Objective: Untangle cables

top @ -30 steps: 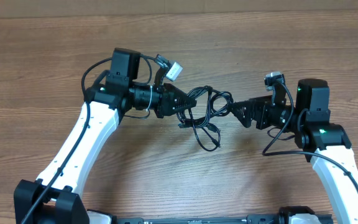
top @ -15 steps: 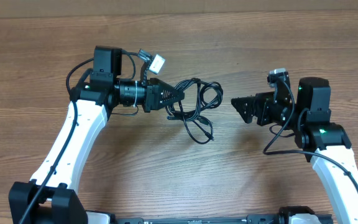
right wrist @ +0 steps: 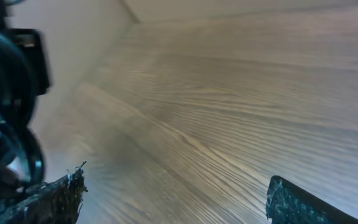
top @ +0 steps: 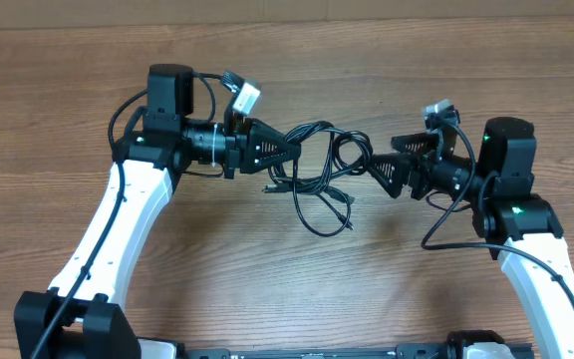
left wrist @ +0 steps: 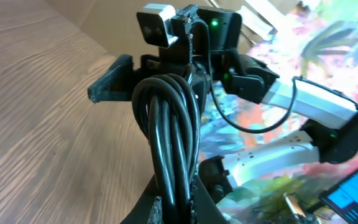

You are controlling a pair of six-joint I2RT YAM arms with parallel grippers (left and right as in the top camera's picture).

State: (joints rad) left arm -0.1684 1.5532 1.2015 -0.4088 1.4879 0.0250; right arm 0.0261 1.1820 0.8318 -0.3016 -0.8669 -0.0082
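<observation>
The left pincer (top: 289,151) is clamped on the cables (top: 319,170), a black tangle of loops over the middle of the wooden surface (top: 68,60), between the two arms. In the left wrist view the strands rise as one tight bunch from between its fingers. The right pincer (top: 379,172) stands wide open just beside the tangle's right loop (touching or not, I cannot tell). Any lettering on the white camera box (left wrist: 157,17) is too blurred to read.

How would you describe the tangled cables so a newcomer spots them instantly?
On the brown wooden table, look between the white left arm and white right arm. The tangled bundle of thin black cables is pinched in the shut left tool. Unlike the arms' thicker wires, it sprawls in loose loops.
</observation>
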